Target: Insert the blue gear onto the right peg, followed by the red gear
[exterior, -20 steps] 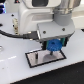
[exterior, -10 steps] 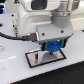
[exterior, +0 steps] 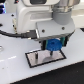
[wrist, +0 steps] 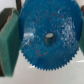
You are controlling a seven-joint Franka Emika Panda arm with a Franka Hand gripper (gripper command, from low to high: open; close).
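Pincer (exterior: 54, 46) of the single arm hung low over the grey plate (exterior: 35, 60), its jaws clamped on the blue gear (exterior: 54, 45), which sat between the fingers just above the plate's surface in the exterior view. Whether the gear touched the plate or a peg could not be told; a dark peg stood on the plate, left of the gear. Left of the arm in that view, a black cable (exterior: 15, 35) ran to the wrist block. In the wrist view, the blue gear (wrist: 48, 36) filled most of the picture, toothed rim sharp along its lower edge, a small dark hub hole at its centre, with green finger pads (wrist: 8, 41) pressed at its sides. No red gear was visible.
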